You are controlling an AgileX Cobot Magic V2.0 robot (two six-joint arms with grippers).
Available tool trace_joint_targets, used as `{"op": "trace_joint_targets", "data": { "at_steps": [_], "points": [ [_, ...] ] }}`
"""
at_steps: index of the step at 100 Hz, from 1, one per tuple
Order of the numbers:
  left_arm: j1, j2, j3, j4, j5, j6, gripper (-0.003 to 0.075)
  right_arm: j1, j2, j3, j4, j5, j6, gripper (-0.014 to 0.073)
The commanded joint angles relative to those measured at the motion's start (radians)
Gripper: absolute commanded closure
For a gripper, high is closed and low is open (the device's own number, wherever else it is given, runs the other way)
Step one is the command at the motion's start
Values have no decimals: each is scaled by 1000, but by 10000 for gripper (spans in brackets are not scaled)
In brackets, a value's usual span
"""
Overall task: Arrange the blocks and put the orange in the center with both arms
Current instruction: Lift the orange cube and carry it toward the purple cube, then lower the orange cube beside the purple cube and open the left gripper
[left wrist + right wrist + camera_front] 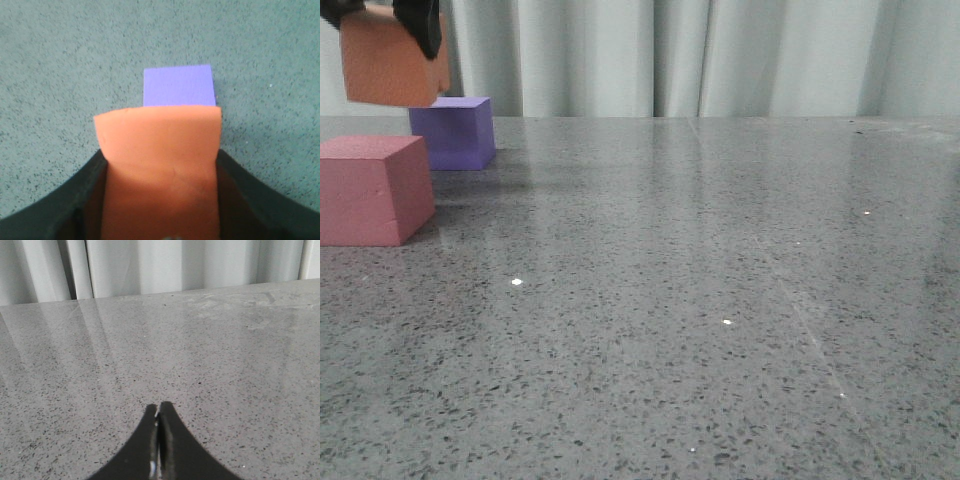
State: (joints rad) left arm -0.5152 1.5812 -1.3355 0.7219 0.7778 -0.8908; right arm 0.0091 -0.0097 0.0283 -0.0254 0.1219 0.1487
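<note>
Left tool [382, 22] clamped on the orange cube [392, 62], which hangs clear of the table [700, 300] in the upper left of the front frame. Black fingers [60, 200] press its two side faces in the left wrist frame; the foam looks slightly squeezed and its upper corner is rounded there. Judged reason for the lift: the cube must travel over its neighbours to reach a middle slot, so it is carried high rather than slid.

Purple cube [452, 132] rests on the table below and just behind the orange one in the front frame. In the left wrist frame, it shows directly past the orange cube's far edge, centre of frame. Pinkish-red cube [372, 190] sits at the left edge, lower and closer to the camera, apart from the purple one with a gap between.

Right tool [159, 415]: fingers pressed together, holding nothing, above bare table, lower centre of its frame. Probably idle.

Orange cube's look: matte orange, faintly pebbled, with a crease on the face toward the wrist camera, edges soft. Not yet in centre.
</note>
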Motion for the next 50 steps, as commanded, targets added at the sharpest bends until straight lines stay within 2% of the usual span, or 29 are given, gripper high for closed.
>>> {"op": "trace_joint_targets", "data": {
  "at_steps": [1,50],
  "points": [
    [13,-50,-4,20,-76,1,635,-6,-26,-15,0,-88,-11,661],
    [77,-45,98,-31,-212,1,635,-6,-26,-15,0,-88,-11,661]
  ]
}}
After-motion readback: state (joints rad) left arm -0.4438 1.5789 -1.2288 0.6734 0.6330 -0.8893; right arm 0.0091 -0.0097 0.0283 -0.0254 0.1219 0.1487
